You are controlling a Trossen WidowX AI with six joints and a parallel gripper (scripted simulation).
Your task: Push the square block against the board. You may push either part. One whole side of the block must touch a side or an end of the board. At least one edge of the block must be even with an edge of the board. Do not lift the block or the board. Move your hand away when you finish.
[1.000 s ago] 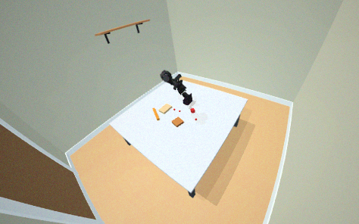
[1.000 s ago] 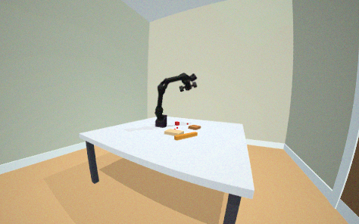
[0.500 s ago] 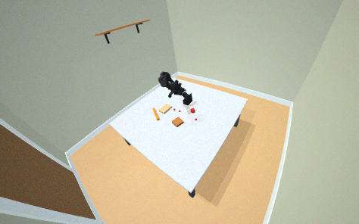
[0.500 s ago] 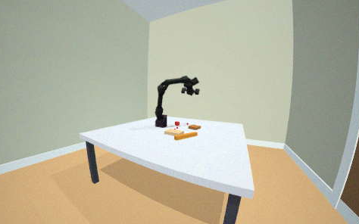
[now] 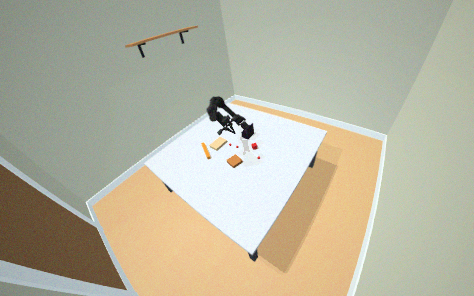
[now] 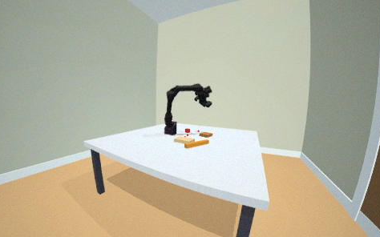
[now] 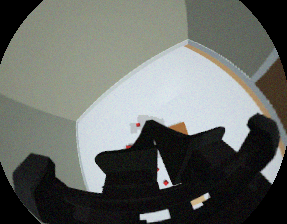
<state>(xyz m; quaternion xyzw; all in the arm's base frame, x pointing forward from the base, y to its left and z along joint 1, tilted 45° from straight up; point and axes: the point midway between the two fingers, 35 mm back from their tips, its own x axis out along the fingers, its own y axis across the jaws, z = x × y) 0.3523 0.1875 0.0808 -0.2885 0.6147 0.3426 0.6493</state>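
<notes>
White surface [image 5: 254, 200] on dark legs [image 6: 97, 172], tan floor [image 5: 174, 250] under it. Small red cube [image 5: 255, 146] sits on the surface near the far side, with a few tiny red dots [image 5: 259, 157] scattered just beside it; too small to tell what they are. Wooden wall shelf [image 5: 161, 36] on two black brackets [image 5: 142, 50], high on the grey-green wall. Pale baseboard [image 6: 31, 170] runs along the wall foot.

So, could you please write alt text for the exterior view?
A black robot arm holds its shut gripper high above a white table. Below lie a pale square block, a narrow orange board, an orange-brown block and a small red cube.
</notes>
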